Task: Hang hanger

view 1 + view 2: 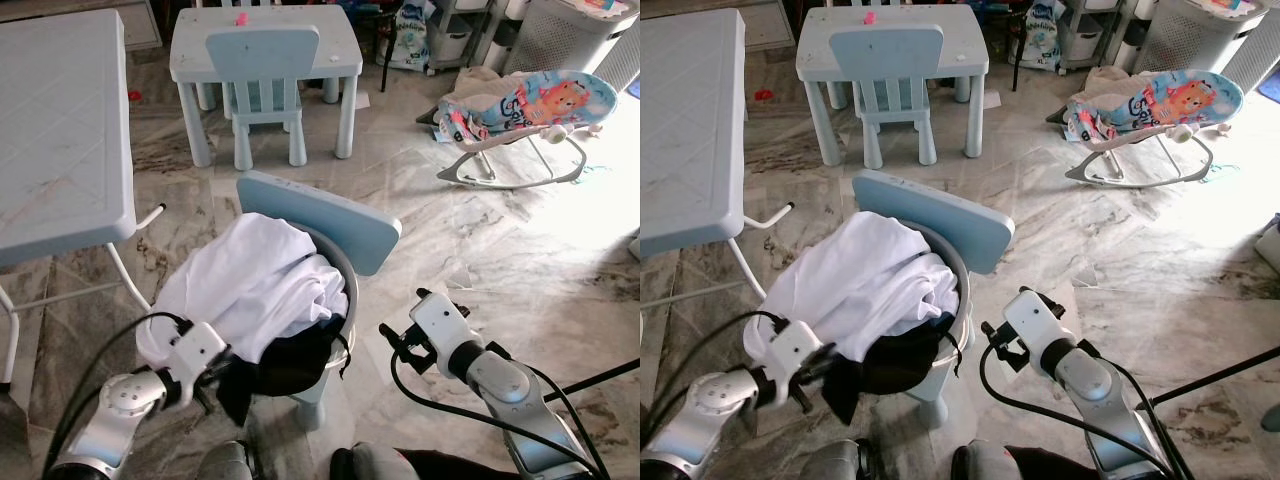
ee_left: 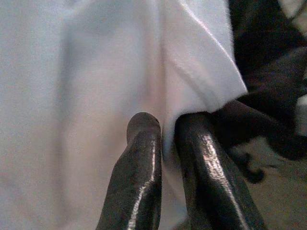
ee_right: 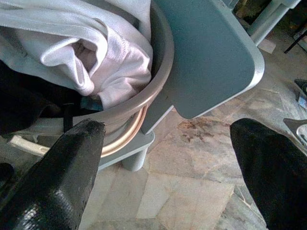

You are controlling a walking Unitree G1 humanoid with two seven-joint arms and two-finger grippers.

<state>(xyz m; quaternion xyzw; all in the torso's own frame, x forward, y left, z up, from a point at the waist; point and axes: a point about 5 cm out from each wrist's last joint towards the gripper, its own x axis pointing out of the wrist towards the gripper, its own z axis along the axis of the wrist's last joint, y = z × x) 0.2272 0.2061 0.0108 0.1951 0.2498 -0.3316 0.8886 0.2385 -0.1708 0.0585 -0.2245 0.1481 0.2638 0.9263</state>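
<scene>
Basin handle, copper curve under basin rim [image 3: 162, 67], just beside spread right hand [image 3: 165, 139]

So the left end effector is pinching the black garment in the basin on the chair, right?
Not quite. The left end effector is pinching the white garment, not the black garment, in the basin on the chair; the left wrist view shows it.

Chair back [image 1: 330, 222] behind basket [image 3: 160, 76] — obstacle

Clothes [image 1: 250, 280] in basin [image 1: 347, 290] on chair [image 1: 330, 215].
</scene>
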